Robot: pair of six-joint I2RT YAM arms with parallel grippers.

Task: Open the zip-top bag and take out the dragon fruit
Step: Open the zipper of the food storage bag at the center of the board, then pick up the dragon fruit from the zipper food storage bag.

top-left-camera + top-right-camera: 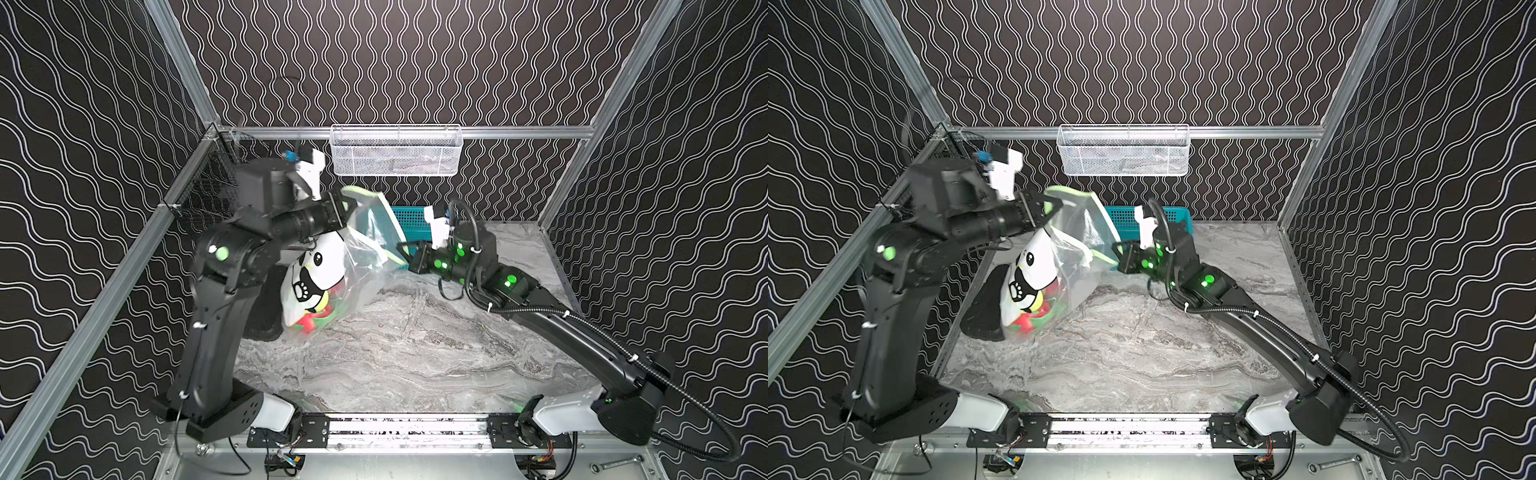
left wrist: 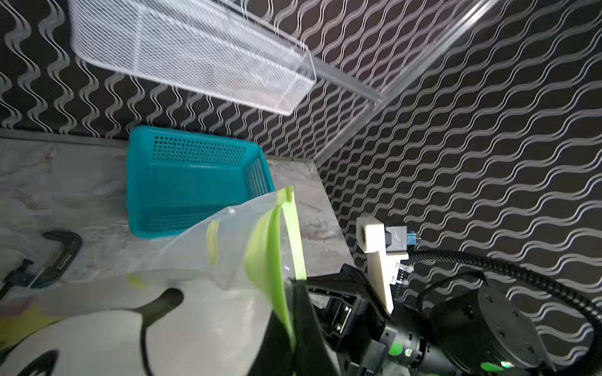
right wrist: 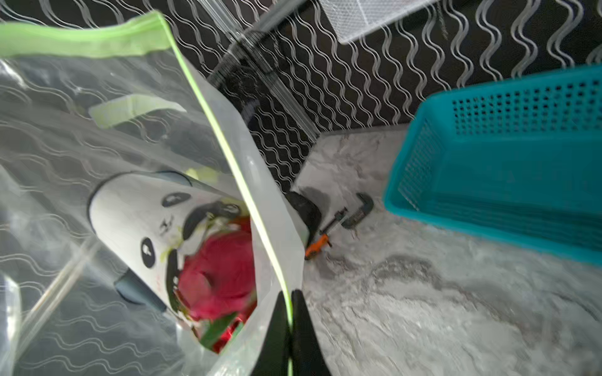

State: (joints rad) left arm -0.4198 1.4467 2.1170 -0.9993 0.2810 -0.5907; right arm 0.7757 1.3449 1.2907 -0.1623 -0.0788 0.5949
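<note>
In both top views my left pincer is clenched on the lime-green zip strip at the top of the zip-top bag, held well above the bench. My right pincer is clenched too, lower and further right, pinching the bag's green edge. In the right wrist view its two black fingers meet with the thin green line caught between them.

The bag hangs stretched between my two grips, left of the middle of the bench. It slopes down toward the near left, and its low end lies close to the base of my left arm. I cannot tell whether that end touches the bench.

The dragon fruit is inside the bag, bunched at the low end behind the panda print. Red skin and green scales show through the plastic. The right wrist view shows one red fruit just beneath the panda's face, but I cannot count the fruits. In the left wrist view the green strip appears as two bands standing apart, though I cannot tell how far the mouth is parted.

A teal basket stands at the far edge of the bench, just behind the bag and my right pincer. A white wire basket hangs on the far rail above it. In the right wrist view a dark clamp lies on the bench past the bag, beside an orange-handled tool.
</note>
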